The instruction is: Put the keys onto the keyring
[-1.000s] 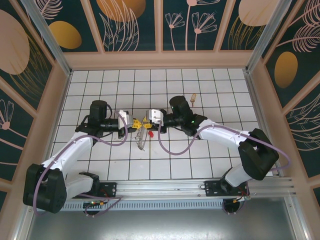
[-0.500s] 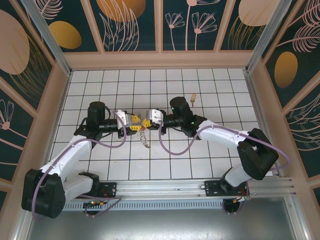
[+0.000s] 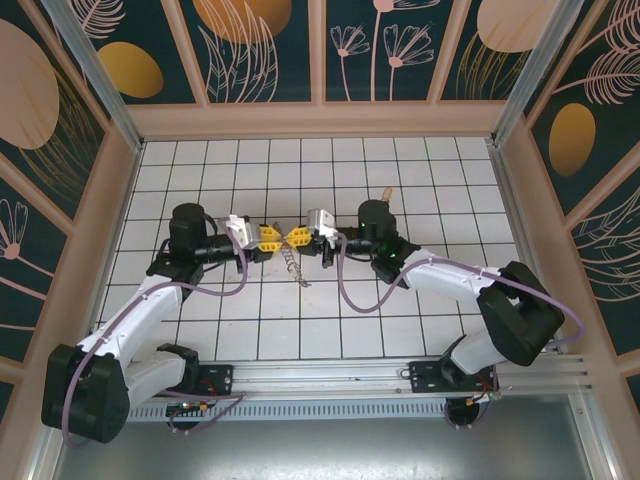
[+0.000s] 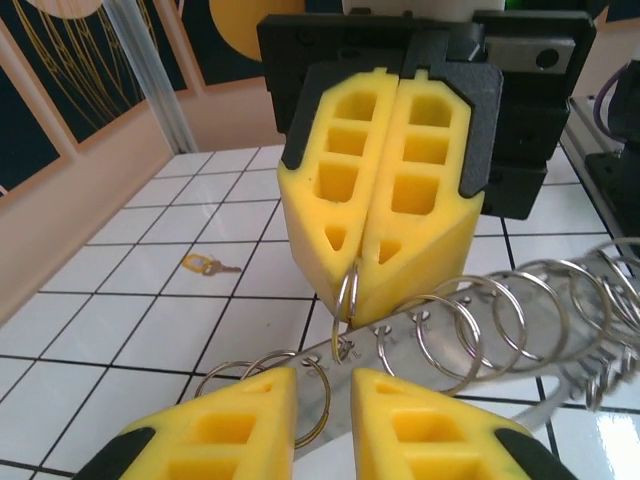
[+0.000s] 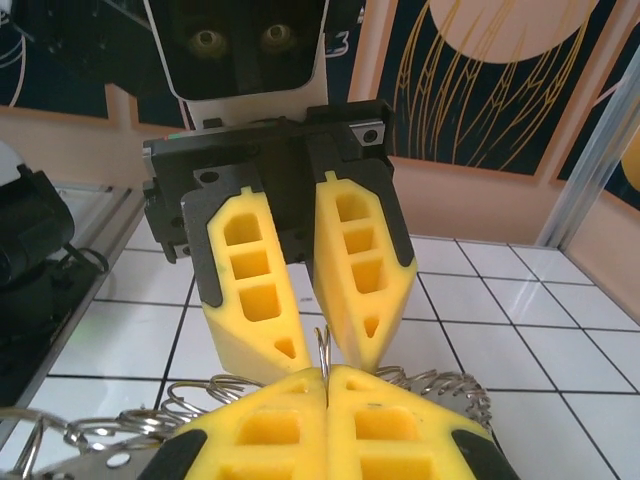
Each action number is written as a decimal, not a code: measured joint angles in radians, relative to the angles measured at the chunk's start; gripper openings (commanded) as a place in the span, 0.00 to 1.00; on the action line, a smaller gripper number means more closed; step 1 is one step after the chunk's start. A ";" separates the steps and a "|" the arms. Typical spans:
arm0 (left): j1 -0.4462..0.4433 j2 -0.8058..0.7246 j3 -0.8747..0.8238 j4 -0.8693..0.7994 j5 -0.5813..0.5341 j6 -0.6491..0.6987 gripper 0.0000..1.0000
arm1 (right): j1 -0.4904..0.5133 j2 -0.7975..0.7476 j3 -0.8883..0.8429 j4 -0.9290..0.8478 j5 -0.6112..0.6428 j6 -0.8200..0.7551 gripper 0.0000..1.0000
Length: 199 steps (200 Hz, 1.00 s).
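From above: left gripper (image 3: 268, 237) and right gripper (image 3: 298, 236) tip to tip mid-table, keyring (image 3: 292, 266) dangling beneath them, brass key (image 3: 386, 191) on the tiles beyond the right arm. At the left wrist: own fingers (image 4: 220, 425) parted, seemingly clamping nothing, loops between them; light, springy, slippery wire, best pinched at one stiff loop. At the right wrist: fingers squeezed tight on a single thin ring (image 5: 323, 355).
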 measured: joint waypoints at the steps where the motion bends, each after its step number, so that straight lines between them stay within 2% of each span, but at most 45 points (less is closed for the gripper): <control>1: 0.000 0.000 0.000 0.003 0.000 -0.002 0.23 | 0.000 0.000 0.000 0.002 0.000 0.001 0.00; 58: 0.000 0.020 0.000 0.104 0.029 -0.118 0.20 | 0.000 0.000 0.000 0.056 -0.009 0.025 0.00; 127: 0.000 0.024 -0.002 0.187 0.100 -0.199 0.24 | 0.000 0.001 -0.012 0.099 -0.002 0.026 0.00; 154: 0.000 0.023 -0.002 0.187 0.121 -0.202 0.18 | 0.000 0.010 -0.018 0.097 0.002 0.026 0.00; 167: 0.000 0.023 -0.002 0.185 0.123 -0.201 0.00 | 0.000 0.011 -0.019 0.097 0.002 0.026 0.00; 199: 0.000 0.028 0.001 0.179 0.127 -0.192 0.00 | 0.000 0.011 -0.021 0.098 0.002 0.035 0.00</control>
